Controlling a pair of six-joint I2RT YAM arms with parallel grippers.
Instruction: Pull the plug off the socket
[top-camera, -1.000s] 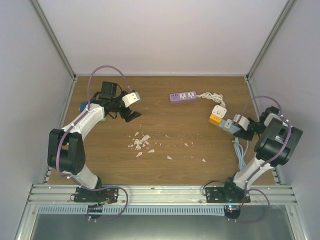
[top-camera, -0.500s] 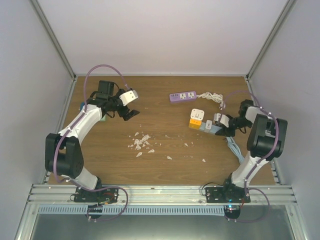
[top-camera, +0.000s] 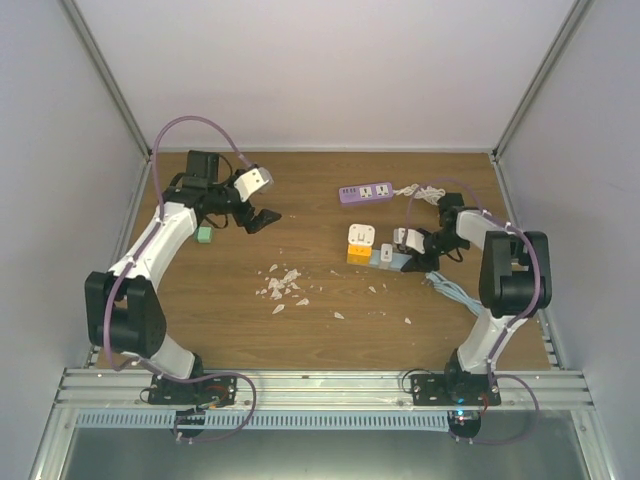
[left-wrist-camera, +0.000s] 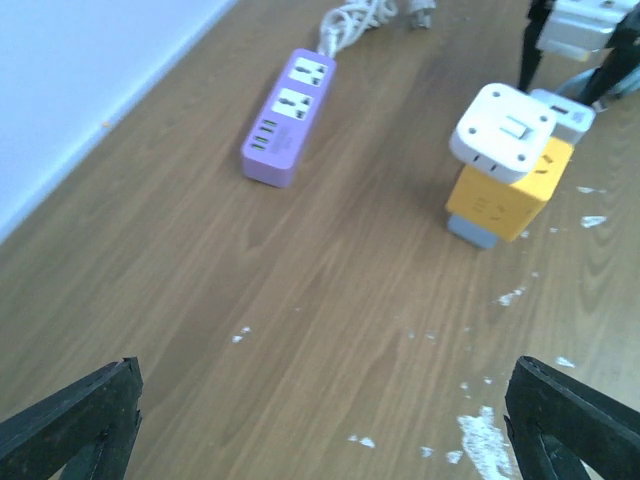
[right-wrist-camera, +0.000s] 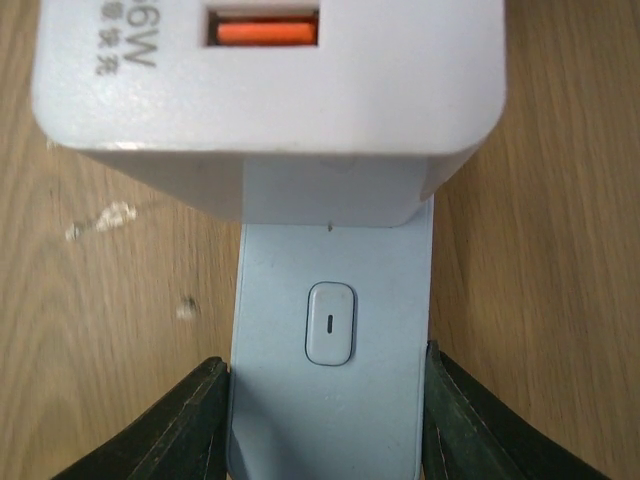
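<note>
A light-blue power strip (top-camera: 385, 258) lies right of the table's centre. A yellow cube socket (top-camera: 357, 254) with a white plug (top-camera: 361, 236) on top sits at its left end. My right gripper (top-camera: 410, 245) is shut on the strip's sides. In the right wrist view the fingers (right-wrist-camera: 190, 420) press both edges of the strip (right-wrist-camera: 330, 340), and a white USB charger (right-wrist-camera: 270, 90) sits plugged just ahead. My left gripper (top-camera: 255, 205) is wide open and empty at the back left. Its view shows the yellow cube (left-wrist-camera: 505, 195) and the white plug (left-wrist-camera: 503, 125) far ahead.
A purple power strip (top-camera: 366, 192) with a coiled white cord (top-camera: 425, 192) lies at the back, and also shows in the left wrist view (left-wrist-camera: 288, 118). A green block (top-camera: 204, 234) sits by the left arm. White crumbs (top-camera: 282, 285) are scattered mid-table. The strip's blue cable (top-camera: 455, 290) trails to the right.
My right gripper has dragged the blue strip with the yellow cube and white plug leftward towards the table's centre. My left gripper has risen slightly.
</note>
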